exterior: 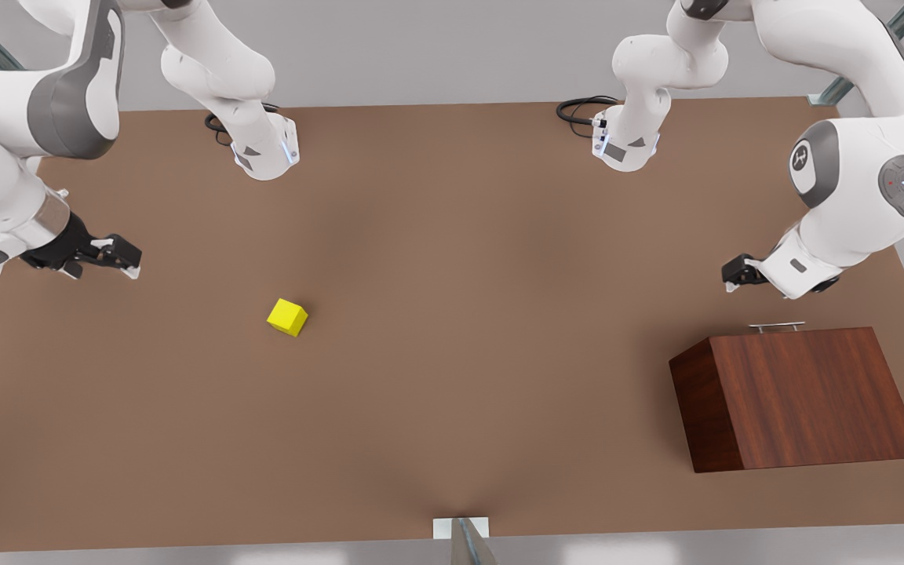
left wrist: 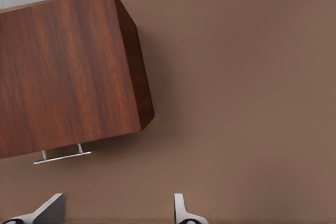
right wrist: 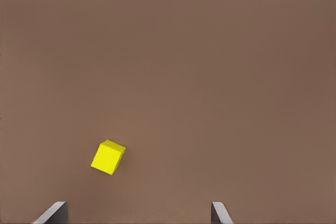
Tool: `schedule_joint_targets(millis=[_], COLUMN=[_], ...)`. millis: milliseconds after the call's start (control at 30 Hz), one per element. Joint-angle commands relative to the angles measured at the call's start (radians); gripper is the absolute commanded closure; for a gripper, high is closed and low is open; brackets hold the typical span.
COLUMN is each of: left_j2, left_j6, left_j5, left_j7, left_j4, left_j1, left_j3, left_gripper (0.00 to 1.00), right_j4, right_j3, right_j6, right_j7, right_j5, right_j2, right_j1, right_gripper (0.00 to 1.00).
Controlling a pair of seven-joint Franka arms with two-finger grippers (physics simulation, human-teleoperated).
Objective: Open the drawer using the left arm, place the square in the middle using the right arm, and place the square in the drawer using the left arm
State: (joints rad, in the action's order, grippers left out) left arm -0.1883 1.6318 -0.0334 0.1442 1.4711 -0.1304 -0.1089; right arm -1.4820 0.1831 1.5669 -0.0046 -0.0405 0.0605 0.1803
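Two white arms are reaching over the brown tabletop (exterior: 452, 377) from the far edge. On the front view's right, the left gripper (exterior: 737, 276) is hovering near the silver bar handle (exterior: 776, 326) of the dark wood-grain box (exterior: 801, 396), not touching it; in the left wrist view its fingertips (left wrist: 181, 211) are standing wide apart above bare table, with the handle (left wrist: 62, 155) just beyond one of them. The drawer is sitting flush in the box (shut, as far as the handle side shows).

On the front view's left, the right gripper (exterior: 116, 260) is hanging above the table, its claw spread; the right wrist view is showing both fingertips (right wrist: 220, 214) well separated, nothing between them. The yellow square (exterior: 287, 317) is lying on the table, near this gripper and toward the table's middle from it, well apart from the box. In the right wrist view the square (right wrist: 107, 157) is resting turned at an angle, ahead of the fingers.
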Motion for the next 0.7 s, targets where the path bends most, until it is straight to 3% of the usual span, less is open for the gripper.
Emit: schedule_joint_targets(millis=[0, 33, 167, 267, 333, 467, 533, 667], left_j2=[0.000, 0.000, 0.070, 0.274, 0.372, 0.386, 0.380, 0.345], left_j6=[0.000, 0.003, 0.080, 0.393, 0.603, 0.801, 0.894, 1.011], left_j5=[-0.008, -0.008, -0.006, -0.006, -0.006, -0.006, -0.006, -0.003], left_j7=[0.000, -0.009, -0.512, -0.817, -1.044, -1.232, -1.345, -1.453], left_j4=[0.000, 0.002, 0.141, 0.507, 0.692, 0.840, 0.908, 0.977], left_j1=[0.000, 0.000, 0.003, 0.003, 0.003, 0.003, 0.003, 0.005], left_j3=[0.000, 0.000, -0.037, -0.144, -0.158, -0.192, -0.192, -0.222], left_gripper=[0.00, 0.00, 0.00, 0.00, 0.00, 0.00, 0.00, 0.00], right_j4=[-0.020, -0.027, -0.113, -0.299, -0.353, -0.549, -0.597, -0.732], right_j3=[-0.019, -0.062, -0.059, -0.056, -0.045, -0.033, 0.015, 0.030], right_j6=[0.013, 0.021, 0.079, 0.217, 0.242, 0.518, 0.561, 0.723], right_j7=[0.000, 0.002, -0.024, -0.080, -0.212, -0.387, -0.463, -0.678], right_j5=[-0.002, -0.001, 0.016, 0.014, 0.019, 0.019, 0.019, 0.019], right_j2=[-0.008, -0.011, -0.001, -0.047, -0.042, -0.028, -0.018, 0.019], right_j1=[-0.011, -0.051, -0.048, -0.088, -0.130, -0.174, -0.177, -0.196], right_gripper=[0.00, 0.00, 0.00, 0.00, 0.00, 0.00, 0.00, 0.00])
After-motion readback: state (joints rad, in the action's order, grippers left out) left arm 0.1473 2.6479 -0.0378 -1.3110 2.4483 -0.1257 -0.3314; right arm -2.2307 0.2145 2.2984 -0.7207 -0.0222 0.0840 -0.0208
